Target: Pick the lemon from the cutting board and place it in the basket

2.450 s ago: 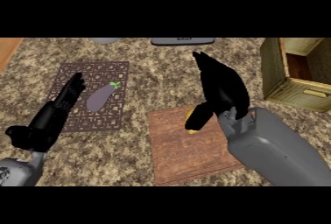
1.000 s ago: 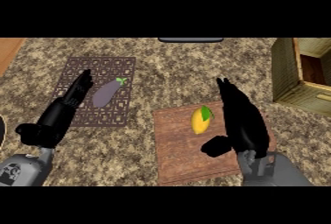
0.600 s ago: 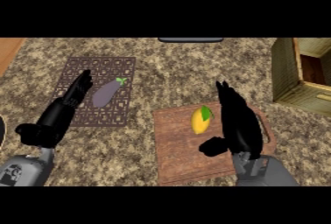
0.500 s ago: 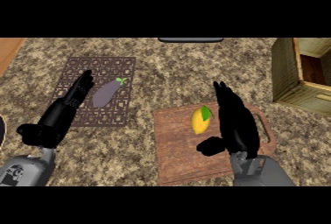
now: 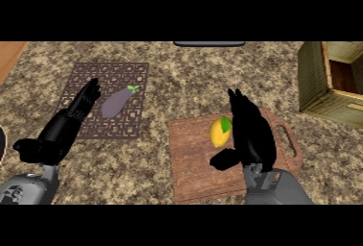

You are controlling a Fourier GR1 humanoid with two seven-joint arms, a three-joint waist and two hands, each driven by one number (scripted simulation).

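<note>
A yellow lemon with a green leaf lies on the wooden cutting board in the lower middle. My right hand stands open just right of the lemon, fingers straight and pointing away, thumb out below the fruit; I cannot tell whether it touches it. The wooden basket stands at the right edge, beyond the board. My left hand rests open at the left, over the edge of a dark mat.
A purple eggplant lies on the dark latticed mat at the left. A grey object shows at the counter's far edge. Speckled counter lies between the board and the basket.
My right hand has shifted left, closing in beside the lemon. The lemon, the board and my left hand have stayed in place.
</note>
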